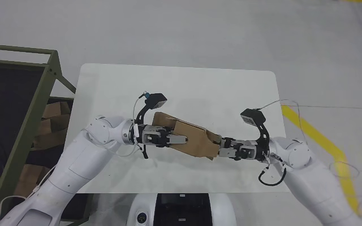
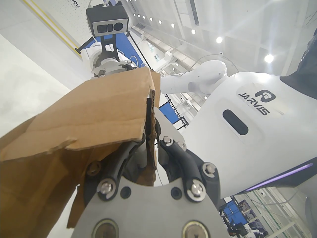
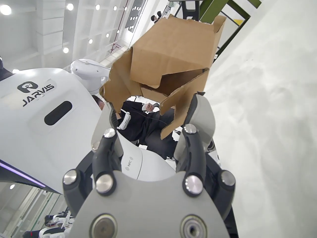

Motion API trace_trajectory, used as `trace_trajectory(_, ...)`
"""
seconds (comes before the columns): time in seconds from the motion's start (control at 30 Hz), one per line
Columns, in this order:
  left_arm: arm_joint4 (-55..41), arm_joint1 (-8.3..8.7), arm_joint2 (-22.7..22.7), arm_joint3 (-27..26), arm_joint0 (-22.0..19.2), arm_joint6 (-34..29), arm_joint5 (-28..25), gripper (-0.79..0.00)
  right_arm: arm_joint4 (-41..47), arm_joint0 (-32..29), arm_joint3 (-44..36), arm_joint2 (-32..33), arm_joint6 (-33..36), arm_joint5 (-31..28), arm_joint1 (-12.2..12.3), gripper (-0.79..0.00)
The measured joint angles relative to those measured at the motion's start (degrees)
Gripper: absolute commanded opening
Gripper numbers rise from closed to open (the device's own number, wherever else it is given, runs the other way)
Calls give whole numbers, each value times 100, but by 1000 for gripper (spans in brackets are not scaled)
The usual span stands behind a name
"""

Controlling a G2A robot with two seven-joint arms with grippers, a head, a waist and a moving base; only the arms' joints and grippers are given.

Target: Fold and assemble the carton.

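Carton [image 1: 186, 138] in top view: brown, half-folded, over the middle of the white bench [image 1: 226, 90], stretched between the two arms. Left gripper [image 1: 164, 137] at one end, right gripper [image 1: 223, 151] at the other. Green metal rack [image 1: 34, 107] beside the bench on the left arm's side.

Left wrist view: edge of a carton [image 2: 86, 115] wall pinched in the left gripper [image 2: 149, 139], clamped tight on the cardboard.

Right wrist view: open end of the carton [image 3: 171, 50] with loose flaps, just ahead of the right gripper [image 3: 153, 117]. Fingers [image 3: 201, 115] spread wide, one touching a hanging flap, nothing clamped
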Motion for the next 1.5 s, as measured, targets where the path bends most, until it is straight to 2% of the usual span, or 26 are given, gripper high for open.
trace_trajectory(0.4, -37, 22, 32, 20, -26, 2, -2, -785, 199, 107, -112, -159, 75, 75, 17, -280)
trace_trajectory(0.57, -36, 28, 47, 31, -39, 1, 0, -785, 355, 152, -176, -242, 137, 137, 41, -145)
trace_trajectory(0.6, -41, 28, 50, 36, -41, -1, 2, -785, 370, 163, -165, -249, 139, 138, 46, -95)
trace_trajectory(0.8, -90, 28, 62, 84, -56, -17, 17, -785, 452, 217, -134, -317, 146, 146, 72, -71)
trace_trajectory(1.13, -96, 30, 62, 90, -67, -31, 30, -785, 383, 242, -86, -394, 41, 41, 103, -188)
trace_trajectory(1.23, -81, 31, 63, 85, -66, -25, 25, -785, 311, 234, -38, -372, -34, -34, 113, -320)
trace_trajectory(1.33, -75, 33, 66, 83, -66, -26, 26, -785, 271, 215, -38, -373, -65, -65, 120, -397)
trace_trajectory(1.5, -68, 35, 71, 76, -67, -31, 32, -785, 250, 221, -8, -405, -87, -87, 121, -413)
